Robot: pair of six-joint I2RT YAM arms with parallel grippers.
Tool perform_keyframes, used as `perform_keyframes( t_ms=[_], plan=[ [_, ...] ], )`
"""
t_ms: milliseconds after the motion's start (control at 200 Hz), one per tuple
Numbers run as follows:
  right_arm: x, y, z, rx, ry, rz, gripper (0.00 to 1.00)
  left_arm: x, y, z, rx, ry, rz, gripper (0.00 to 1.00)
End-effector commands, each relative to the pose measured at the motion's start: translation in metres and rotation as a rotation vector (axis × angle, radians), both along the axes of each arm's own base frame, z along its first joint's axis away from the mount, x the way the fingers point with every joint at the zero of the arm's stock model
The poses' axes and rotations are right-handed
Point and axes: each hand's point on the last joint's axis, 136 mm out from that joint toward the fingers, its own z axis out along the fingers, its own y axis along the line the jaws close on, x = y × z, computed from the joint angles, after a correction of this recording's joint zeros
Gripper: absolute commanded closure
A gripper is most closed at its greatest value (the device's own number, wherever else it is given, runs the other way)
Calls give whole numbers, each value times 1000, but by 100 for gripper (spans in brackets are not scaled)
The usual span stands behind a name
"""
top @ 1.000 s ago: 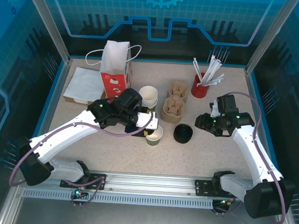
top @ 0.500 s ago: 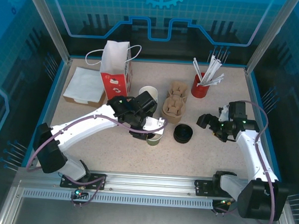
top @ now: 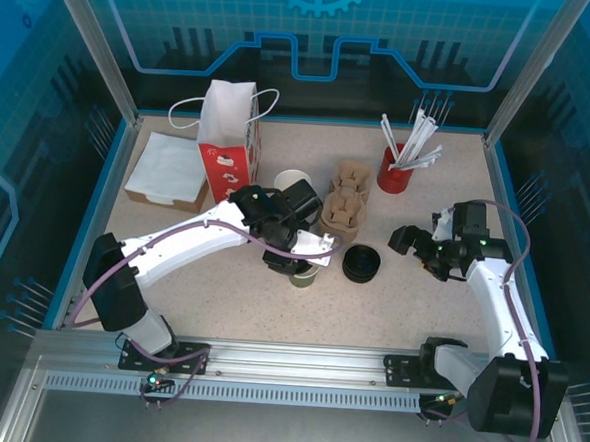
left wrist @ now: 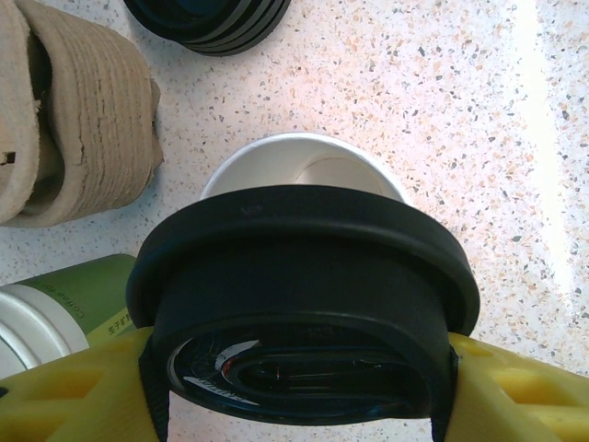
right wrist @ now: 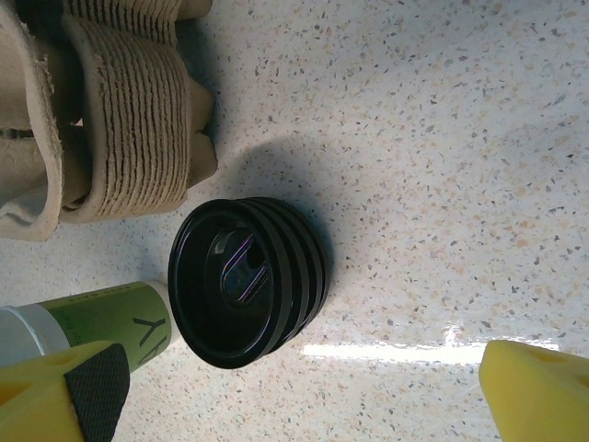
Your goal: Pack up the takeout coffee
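On the speckled counter (top: pixel 420 309), the right tool (right wrist: pixel 299 396) gaped wide and empty near the stack of lids (right wrist: pixel 248 281). The left tool (left wrist: pixel 304 368) gripped a black lid (left wrist: pixel 304 267) by its rim, directly above the open paper cup (left wrist: pixel 304 166), which stood just beside the cardboard carriers (left wrist: pixel 74 120).

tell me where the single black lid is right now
In the left wrist view the black lid is held between the left arm's yellow fingers, right over the open paper cup, mid-table beside the stack of lids.
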Motion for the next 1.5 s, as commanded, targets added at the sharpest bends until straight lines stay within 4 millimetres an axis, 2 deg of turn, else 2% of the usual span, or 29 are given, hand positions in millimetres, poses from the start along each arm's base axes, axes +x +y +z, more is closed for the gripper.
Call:
perform_keyframes(
  t_ms=[0, 665, 1496],
  plan=[
    [-4, -2, 0, 8, 0, 1, 0, -2, 1, 2, 39, 0, -25, 36],
    [-3, -3, -1, 18, -5, 1, 0, 0, -1, -11, 111, 17, -28, 35],
    [-5, -1, -5, 36, -2, 6, 0, -1, -11, -17, 127, 35, -30, 21]
  ],
)
